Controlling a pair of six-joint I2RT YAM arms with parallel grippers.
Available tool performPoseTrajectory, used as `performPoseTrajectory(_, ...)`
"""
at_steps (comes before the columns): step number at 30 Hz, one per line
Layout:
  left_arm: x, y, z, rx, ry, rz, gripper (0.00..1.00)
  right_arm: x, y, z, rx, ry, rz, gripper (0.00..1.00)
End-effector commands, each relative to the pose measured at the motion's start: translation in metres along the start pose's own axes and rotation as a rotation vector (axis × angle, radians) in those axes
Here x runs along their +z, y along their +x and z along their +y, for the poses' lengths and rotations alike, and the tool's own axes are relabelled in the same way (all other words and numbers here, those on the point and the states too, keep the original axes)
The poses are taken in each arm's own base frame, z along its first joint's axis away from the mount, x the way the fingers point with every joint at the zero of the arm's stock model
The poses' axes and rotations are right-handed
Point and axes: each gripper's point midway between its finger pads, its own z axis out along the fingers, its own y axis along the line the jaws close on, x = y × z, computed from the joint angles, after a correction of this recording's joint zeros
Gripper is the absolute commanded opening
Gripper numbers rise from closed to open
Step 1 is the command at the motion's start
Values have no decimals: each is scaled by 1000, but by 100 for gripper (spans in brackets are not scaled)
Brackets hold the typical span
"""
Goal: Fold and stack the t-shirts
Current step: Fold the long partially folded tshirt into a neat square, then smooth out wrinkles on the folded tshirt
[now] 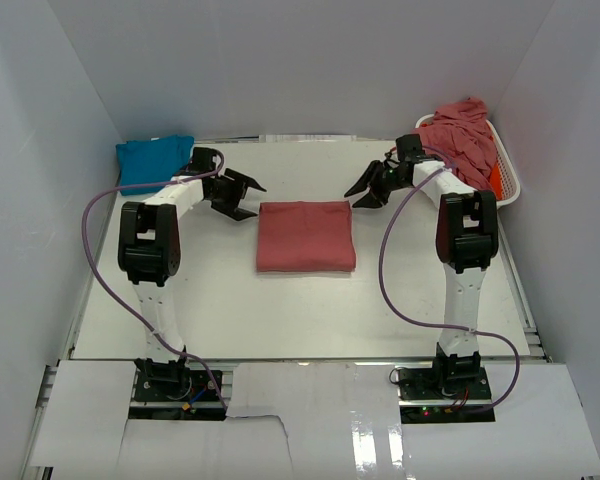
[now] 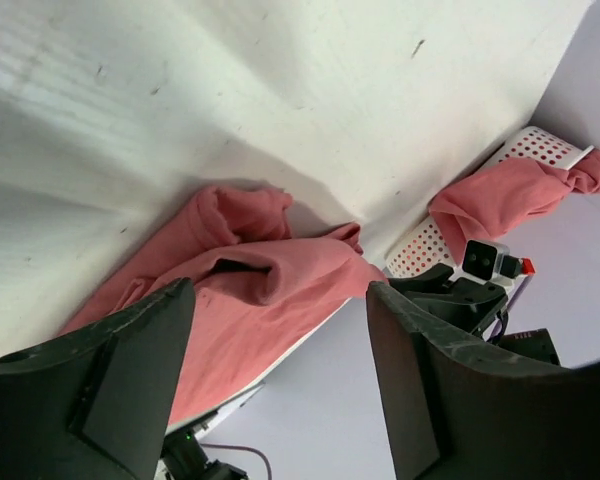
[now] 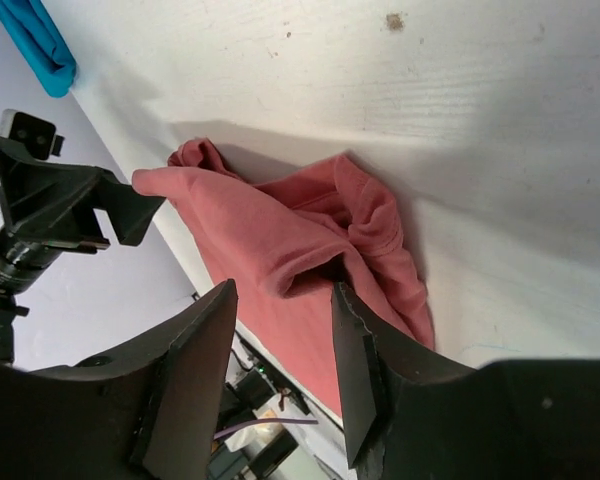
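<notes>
White table (image 1: pixel 210 300), walled by white panels. Grippers: left gripper (image 1: pixel 242 197), jaws spread wide, nothing held, hanging just beside the left edge of the rose shirt (image 1: pixel 305 236); right gripper (image 1: pixel 365 193), jaws parted, empty, just off that shirt's far right corner. The rose shirt lies at table centre, folded to a neat rectangle, between the two grippers and touched by neither. The wrist views show its side edges loose, with a puckered fold and a bulging tuck at each end. Step in hand, by judgement: fold finished, shirt ready to go to a stack. To do it well: close each gripper on a side edge through all layers, not the top ply alone; lift both ends level and together so the layers neither slide nor sag open; set down square. Far left corner: blue shirt (image 1: pixel 155 160), lying compact, well apart, a likely stack base. Far right corner: basket (image 1: pixel 510 185), beside the right arm, holding a heap of rose shirts (image 1: pixel 465 135) that spills over its rim, with an orange shirt (image 1: pixel 495 178) showing beneath; number in the heap cannot be told.
</notes>
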Motion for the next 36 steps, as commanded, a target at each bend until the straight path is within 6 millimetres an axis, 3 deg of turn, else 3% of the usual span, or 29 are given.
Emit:
performPoseTrajectory(1, -22, -11, -38, 57, 112, -84, 80, -16, -18, 30, -120, -46, -85, 49)
performPoseTrajectory(4, -35, -17, -54, 96, 161, -152, 80, -27, -25, 42, -190, -47, -133, 49)
performPoseTrajectory(7, -61, -15, -81, 229, 237, -208, 78, -44, -28, 59, -298, -48, -172, 49)
performPoseTrajectory(11, -77, 2, -101, 421, 303, -167, 67, -51, -14, 80, -423, -47, -164, 48)
performPoseTrajectory(12, -77, 7, -101, 450, 308, -153, 60, -49, -10, 82, -437, -48, -152, 46)
performPoseTrajectory(14, -74, 21, -103, 539, 325, -112, 49, -37, 4, 89, -459, -54, -95, 14)
performPoseTrajectory(15, -68, 30, -102, 572, 325, -87, 21, -32, 10, 89, -457, -56, -66, 8)
performPoseTrajectory(16, -60, 33, -100, 589, 322, -60, 4, -28, 16, 93, -461, -74, -38, 8)
performPoseTrajectory(17, -53, 39, -97, 601, 320, -25, 0, -16, 24, 96, -468, -77, -11, 8)
performPoseTrajectory(18, -47, 54, -95, 626, 335, 47, 0, -11, 30, 96, -461, -76, 11, 8)
performPoseTrajectory(21, -22, 74, -87, 675, 340, 159, 0, 11, 47, 102, -464, -79, 58, 8)
performPoseTrajectory(24, -3, 82, -79, 684, 327, 204, 0, 31, 61, 102, -440, -92, 104, 8)
performPoseTrajectory(30, 17, 81, -77, 699, 332, 238, 0, 61, 71, 95, -409, -107, 145, 8)
performPoseTrajectory(36, 31, 77, -69, 697, 314, 247, 0, 83, 67, 82, -387, -98, 145, 8)
